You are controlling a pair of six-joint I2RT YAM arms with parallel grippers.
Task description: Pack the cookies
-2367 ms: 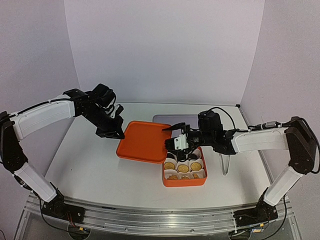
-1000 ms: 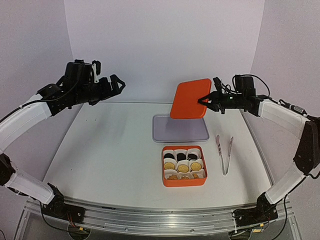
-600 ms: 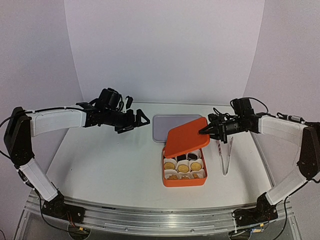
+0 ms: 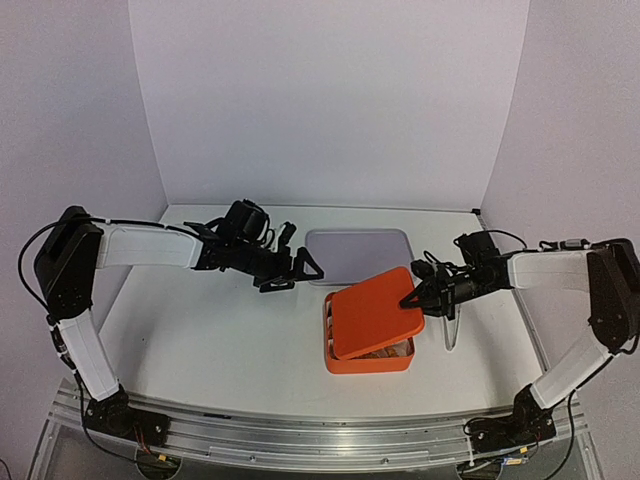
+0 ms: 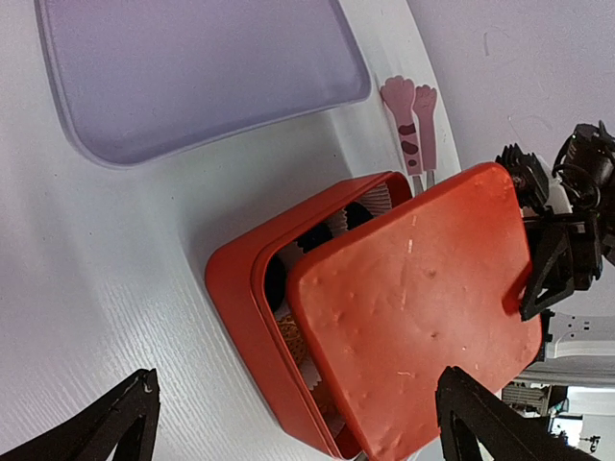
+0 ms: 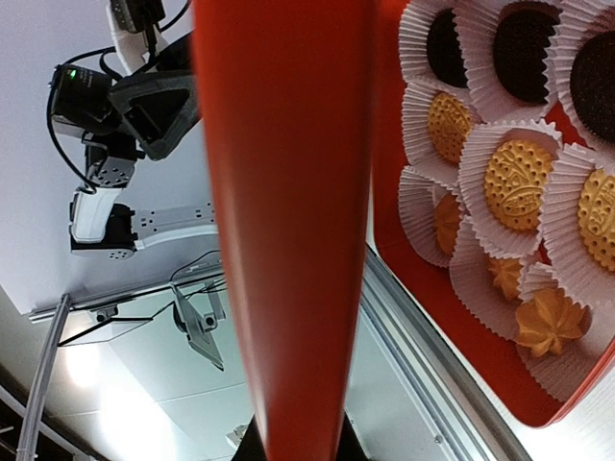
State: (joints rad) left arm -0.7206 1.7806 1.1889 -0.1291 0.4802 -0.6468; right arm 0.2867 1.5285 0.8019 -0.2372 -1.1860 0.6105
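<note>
Over the cookies (image 6: 519,182), an orange lid (image 4: 372,312)

Can't see most of the cookies (image 6: 519,182) from the top camera — buried under the orange lid (image 4: 372,312). Also losing part of the box (image 6: 485,353) past the right wrist view's edge — lid blurry up close there.

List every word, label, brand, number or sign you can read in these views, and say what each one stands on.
None: no view shows any readable text.
The orange lid, orange box, grey tray and pink tongs carry no lettering.
The cookies show only a pressed dotted pattern, no letters.
The dark mark on the tongs is a blotch, not a sign.
</note>
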